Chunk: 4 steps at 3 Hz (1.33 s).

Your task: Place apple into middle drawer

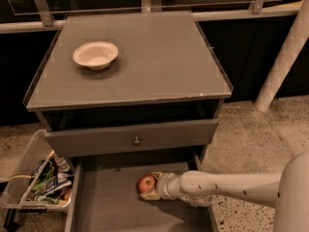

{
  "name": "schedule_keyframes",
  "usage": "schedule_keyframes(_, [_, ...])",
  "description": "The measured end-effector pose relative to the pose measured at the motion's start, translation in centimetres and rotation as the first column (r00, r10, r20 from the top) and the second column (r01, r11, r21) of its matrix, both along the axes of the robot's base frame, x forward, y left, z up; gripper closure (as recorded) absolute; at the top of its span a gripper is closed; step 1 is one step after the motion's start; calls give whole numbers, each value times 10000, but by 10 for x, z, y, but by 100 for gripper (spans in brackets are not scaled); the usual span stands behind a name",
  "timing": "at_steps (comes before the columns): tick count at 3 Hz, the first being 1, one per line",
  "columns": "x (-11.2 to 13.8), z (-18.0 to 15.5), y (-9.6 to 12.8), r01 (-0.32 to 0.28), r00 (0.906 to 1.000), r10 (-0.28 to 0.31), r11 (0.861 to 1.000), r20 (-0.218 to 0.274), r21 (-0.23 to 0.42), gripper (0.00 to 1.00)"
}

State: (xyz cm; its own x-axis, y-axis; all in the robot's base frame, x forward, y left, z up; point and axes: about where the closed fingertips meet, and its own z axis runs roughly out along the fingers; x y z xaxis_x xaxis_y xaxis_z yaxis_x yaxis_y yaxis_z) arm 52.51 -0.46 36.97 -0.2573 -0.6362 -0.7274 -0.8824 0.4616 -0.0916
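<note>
I have the gripper (149, 185) down inside the middle drawer (111, 204), reaching in from the right on the pale arm (231, 187); its two fingers (150, 195) sit on either side of the apple (147, 182) and, as far as I can see, are starting to open. The apple is low over the drawer floor, near the back and right of centre; I cannot tell whether it is resting on the floor or just off it. My read is that the job is nearly done; the drawer is pulled out and the apple is within its walls; what is left is to finish letting go and lift the arm clear without knocking the apple or the right side wall.

By count: one apple; one gripper on one arm; one white bowl (95, 55), alone on the cabinet top (154, 66); two drawers in view, the open one below and a shut drawer front (96, 140) above it with one round knob (137, 140); one clear bin (24, 170) on the floor left of the cabinet, full of packets I cannot count; one white post (285, 52) at the right.
</note>
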Motion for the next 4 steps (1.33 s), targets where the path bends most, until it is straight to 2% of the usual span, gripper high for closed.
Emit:
schedule_keyframes(3, [0,0,0,-1,10000,1,10000,0,1,13])
schedule_keyframes(4, [0,0,0,-2,10000,2,10000,-1,1,0])
